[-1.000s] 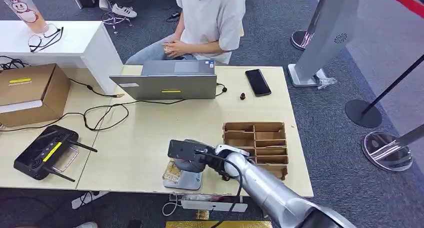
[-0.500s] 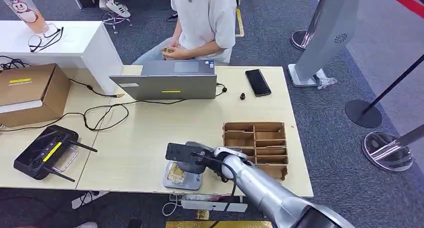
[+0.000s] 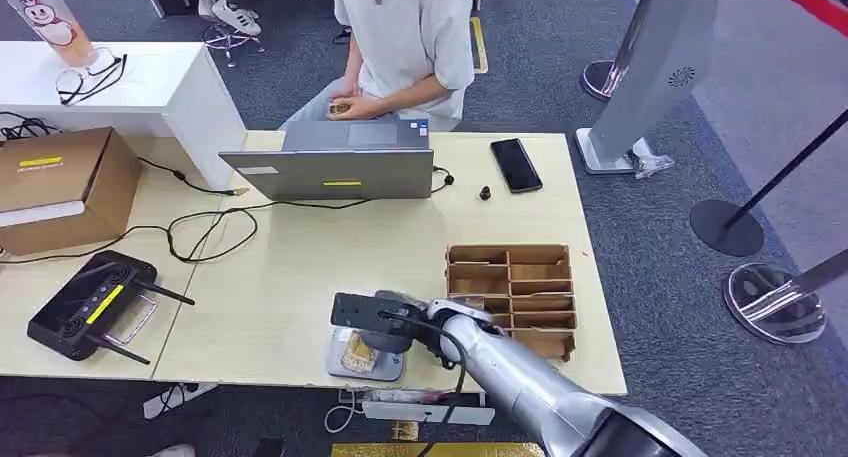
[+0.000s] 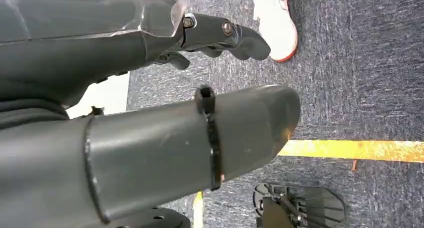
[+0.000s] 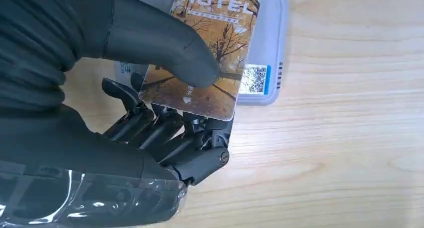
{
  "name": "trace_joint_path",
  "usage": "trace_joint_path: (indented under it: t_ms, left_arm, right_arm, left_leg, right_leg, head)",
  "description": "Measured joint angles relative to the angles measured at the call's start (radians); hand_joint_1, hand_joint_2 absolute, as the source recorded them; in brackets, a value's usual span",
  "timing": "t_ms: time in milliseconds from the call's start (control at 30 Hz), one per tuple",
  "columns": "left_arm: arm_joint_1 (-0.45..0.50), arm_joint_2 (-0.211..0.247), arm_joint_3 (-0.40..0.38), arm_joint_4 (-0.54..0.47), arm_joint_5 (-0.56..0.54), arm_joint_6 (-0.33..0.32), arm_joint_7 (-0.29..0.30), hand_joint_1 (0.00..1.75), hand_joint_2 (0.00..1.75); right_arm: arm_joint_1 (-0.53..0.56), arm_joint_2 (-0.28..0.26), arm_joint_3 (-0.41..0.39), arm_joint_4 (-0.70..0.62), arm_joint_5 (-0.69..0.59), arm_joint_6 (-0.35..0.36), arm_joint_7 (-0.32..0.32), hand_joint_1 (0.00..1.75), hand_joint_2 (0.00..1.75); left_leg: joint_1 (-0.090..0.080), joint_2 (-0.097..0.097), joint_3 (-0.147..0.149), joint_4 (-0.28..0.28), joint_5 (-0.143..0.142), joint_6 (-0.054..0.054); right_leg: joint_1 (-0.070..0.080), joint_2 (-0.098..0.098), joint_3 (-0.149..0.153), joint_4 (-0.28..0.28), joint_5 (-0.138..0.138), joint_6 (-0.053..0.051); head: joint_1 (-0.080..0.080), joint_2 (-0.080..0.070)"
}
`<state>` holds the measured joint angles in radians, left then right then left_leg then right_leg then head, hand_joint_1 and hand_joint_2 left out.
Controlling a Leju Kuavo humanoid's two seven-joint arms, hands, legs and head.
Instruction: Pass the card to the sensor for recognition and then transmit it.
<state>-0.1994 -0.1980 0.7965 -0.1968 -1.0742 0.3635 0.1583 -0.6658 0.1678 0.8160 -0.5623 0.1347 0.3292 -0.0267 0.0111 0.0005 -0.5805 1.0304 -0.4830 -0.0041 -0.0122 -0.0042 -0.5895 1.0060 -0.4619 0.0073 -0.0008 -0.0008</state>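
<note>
My right hand (image 3: 388,320) reaches over the front edge of the table and pinches a hotel card (image 5: 210,48) printed with autumn trees. The thumb (image 5: 160,43) presses on the card's face and the fingers (image 5: 170,133) lie under it. The card hovers flat over the grey sensor (image 5: 274,43), covering most of its top; whether they touch I cannot tell. In the head view the card (image 3: 357,355) shows under the hand, above the sensor (image 3: 372,369). My left hand (image 4: 150,78) hangs over the carpet, fingers apart and holding nothing.
A divided cardboard tray (image 3: 520,292) stands just right of my right arm. A laptop (image 3: 335,167), a phone (image 3: 516,164) and cables lie farther back. A black remote controller and a cardboard box (image 3: 60,182) are at the left. A person (image 3: 400,37) sits behind the table.
My right hand has eased the card a little lower and nearer the table's front edge, over the sensor. The seated person has shifted slightly.
</note>
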Motion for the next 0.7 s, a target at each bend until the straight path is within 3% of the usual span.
trace_joint_path:
  t_ms: [700]
  left_arm:
    - [-0.001, 0.001, 0.000, 0.000, -0.002, -0.004, 0.000, 0.00, 0.00]
  right_arm:
    - [-0.009, 0.008, -0.006, 0.067, -0.054, -0.047, 0.004, 1.75, 1.75]
  left_leg:
    - [0.000, 0.000, 0.000, 0.000, 0.000, 0.000]
  right_leg:
    - [0.000, 0.000, 0.000, 0.000, 0.000, 0.000]
  head:
    - [0.000, 0.000]
